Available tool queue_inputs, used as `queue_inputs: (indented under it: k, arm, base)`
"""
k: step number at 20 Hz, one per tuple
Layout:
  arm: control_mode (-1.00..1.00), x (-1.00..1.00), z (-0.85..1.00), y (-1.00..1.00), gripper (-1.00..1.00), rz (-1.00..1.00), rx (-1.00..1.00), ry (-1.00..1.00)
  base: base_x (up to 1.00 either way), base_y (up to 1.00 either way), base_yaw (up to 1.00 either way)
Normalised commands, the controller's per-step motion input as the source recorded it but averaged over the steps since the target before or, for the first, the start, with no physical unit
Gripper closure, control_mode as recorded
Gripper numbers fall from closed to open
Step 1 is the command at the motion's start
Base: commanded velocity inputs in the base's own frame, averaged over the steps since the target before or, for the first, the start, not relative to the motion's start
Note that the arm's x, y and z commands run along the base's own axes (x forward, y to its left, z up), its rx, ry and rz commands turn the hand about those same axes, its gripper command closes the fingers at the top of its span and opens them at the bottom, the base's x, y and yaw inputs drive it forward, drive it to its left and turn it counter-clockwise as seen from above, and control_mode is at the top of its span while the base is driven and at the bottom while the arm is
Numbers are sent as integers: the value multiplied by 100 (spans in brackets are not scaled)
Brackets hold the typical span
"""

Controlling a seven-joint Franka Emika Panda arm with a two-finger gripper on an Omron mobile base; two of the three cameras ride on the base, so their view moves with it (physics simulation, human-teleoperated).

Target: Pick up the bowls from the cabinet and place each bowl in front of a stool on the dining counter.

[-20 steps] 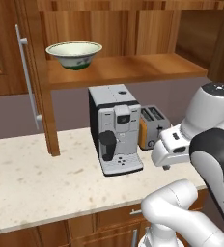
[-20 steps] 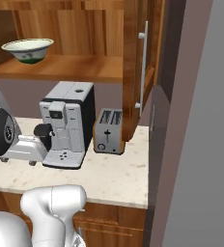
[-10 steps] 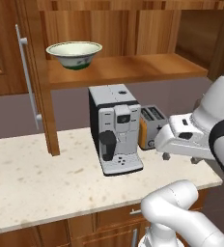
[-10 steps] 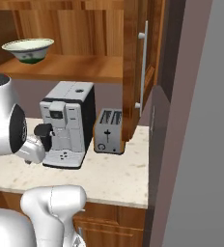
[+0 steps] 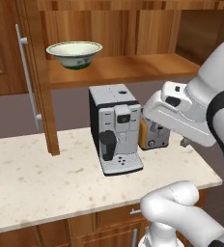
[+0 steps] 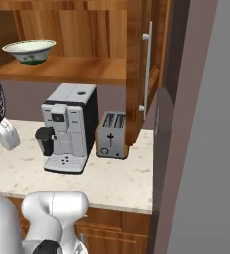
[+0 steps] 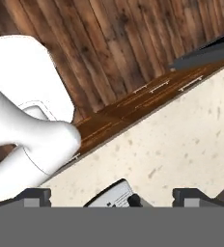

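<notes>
Meanwhile, the white arm bends above the speckled stone desk [image 5: 32, 169], its tool [image 7: 111, 195] released, fingers wide apart and holding nothing. Up on the cabinet's [image 5: 133, 29] wooden plank shelf [image 5: 123, 70] sits the cream-white, green-banded bowl [image 5: 74, 54], above a boxy coffee machine [image 5: 115, 128] and toaster [image 6: 112, 135].

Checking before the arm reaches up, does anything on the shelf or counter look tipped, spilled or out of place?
Nothing stands out. The cream-white bowl sits upright on the cabinet shelf. The coffee machine and toaster stand square on the stone counter, with no spills showing. The cabinet door hangs open.
</notes>
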Motion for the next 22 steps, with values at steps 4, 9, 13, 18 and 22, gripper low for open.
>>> queue_inputs:
  k: [4, 9, 13, 18, 22]
  arm:
    - [-100, 33, 47, 59, -100, -37, 12, -13]
    - [-100, 36, 34, 17, -100, -40, 21, -23]
    - [-100, 25, 44, 0, -100, -30, 27, -33]
    - [-100, 38, 28, -5, -100, -16, 23, -22]
    - [-100, 31, 34, -42, -100, 0, 26, -7]
  base:
    - [0, 0, 0]
    - [0, 0, 0]
    - [0, 0, 0]
    - [0, 0, 0]
    - [0, 0, 0]
